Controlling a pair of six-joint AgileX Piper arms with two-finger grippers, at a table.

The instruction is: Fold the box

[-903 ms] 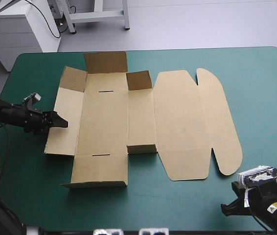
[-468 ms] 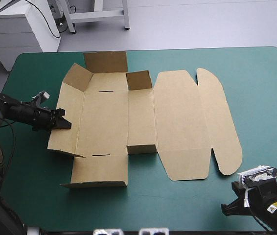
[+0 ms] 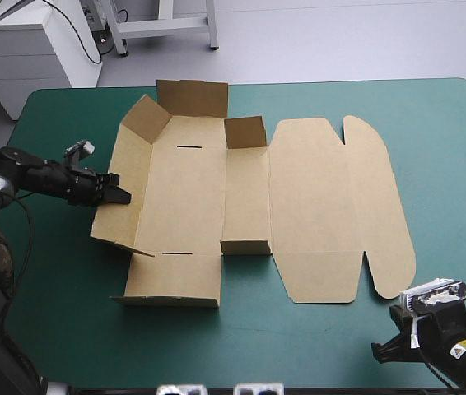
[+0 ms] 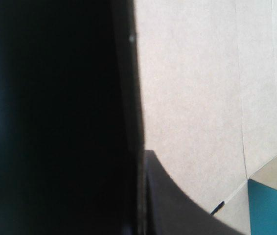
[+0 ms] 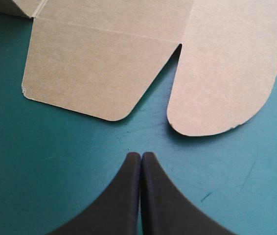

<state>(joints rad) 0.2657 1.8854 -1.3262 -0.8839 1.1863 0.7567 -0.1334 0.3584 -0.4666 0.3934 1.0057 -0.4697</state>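
Note:
The brown box point(image 3: 184, 197) lies opened out on the teal-green cover, its lid point(image 3: 315, 206) flat to the right. The left wall point(image 3: 116, 229) stands tilted up, and the small flaps at the back are raised. My left gripper point(image 3: 123, 196) reaches in from the left and is shut on that wall's upper edge. In the left wrist view the board point(image 4: 192, 98) runs up from beside one black finger point(image 4: 173, 210), with deep shadow on its other side. My right gripper point(image 5: 141, 155) is shut and empty. It rests near the table's front right corner point(image 3: 398, 333), short of the lid's rounded flaps point(image 5: 231, 73).
Teal-green cover point(image 3: 299, 346) shows between the box's front flap point(image 3: 171, 280) and the table's front edge. The lid's rounded outer flap point(image 3: 385, 206) reaches toward the right side of the table.
My left gripper has moved right and gone from open to shut on the left wall, which now stands steeper. The whole box has slid right. The right arm has stayed still.

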